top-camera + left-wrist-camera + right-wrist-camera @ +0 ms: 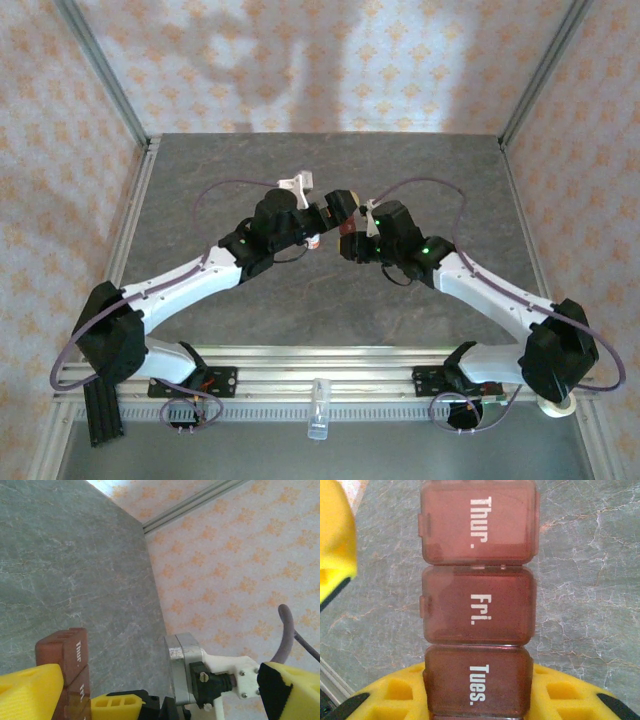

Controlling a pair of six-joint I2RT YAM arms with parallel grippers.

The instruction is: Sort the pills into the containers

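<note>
Your two arms meet mid-table at the pill strip.
Your right gripper [477, 700] is clamped on the Tues. end of the containers [479, 605], a reddish-brown strip over the grey table [590, 580] near its centre, with the Thur. and Fri. lids closed. Your left gripper [160, 695] stands wide open, one yellow finger just beside the strip.

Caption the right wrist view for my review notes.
Right pincer shut on the Tues. end of the reddish-brown containers, lids closed, grey table behind.
</note>
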